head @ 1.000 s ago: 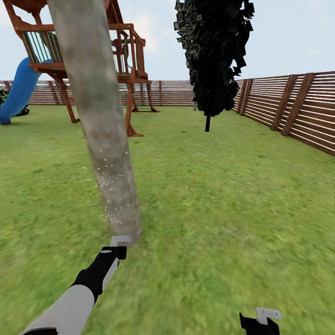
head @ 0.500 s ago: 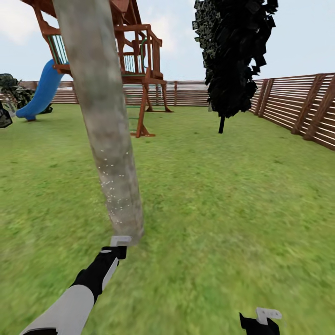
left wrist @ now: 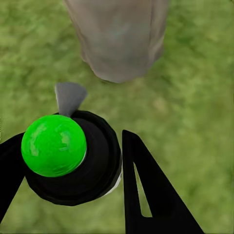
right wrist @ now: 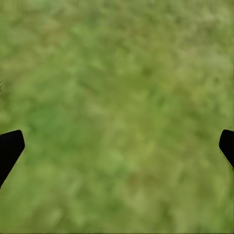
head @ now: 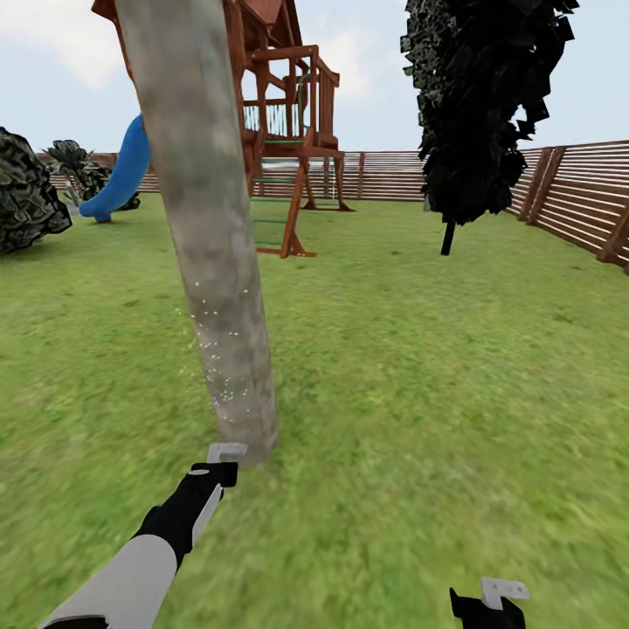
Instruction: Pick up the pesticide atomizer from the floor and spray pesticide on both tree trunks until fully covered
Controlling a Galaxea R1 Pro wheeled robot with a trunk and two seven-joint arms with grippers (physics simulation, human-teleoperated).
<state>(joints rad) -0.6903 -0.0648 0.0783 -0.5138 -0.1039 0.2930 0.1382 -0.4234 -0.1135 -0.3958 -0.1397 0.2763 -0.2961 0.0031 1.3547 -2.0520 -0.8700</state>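
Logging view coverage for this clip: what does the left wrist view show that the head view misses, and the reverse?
Left wrist view alone: the pesticide atomizer with its green spot, held in the left gripper. Head view alone: the play tower, blue slide, black-leaved tree, fence and right gripper. Both share the tree trunk and grass.

floor [head: 454,393]: grass | on it: tree trunk [head: 210,236], playset [head: 288,131], possibly shrubs [head: 26,201]

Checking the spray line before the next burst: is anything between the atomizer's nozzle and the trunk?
Nothing visible. The pesticide atomizer sits in the left gripper, its nozzle facing the tree trunk across bare grass.
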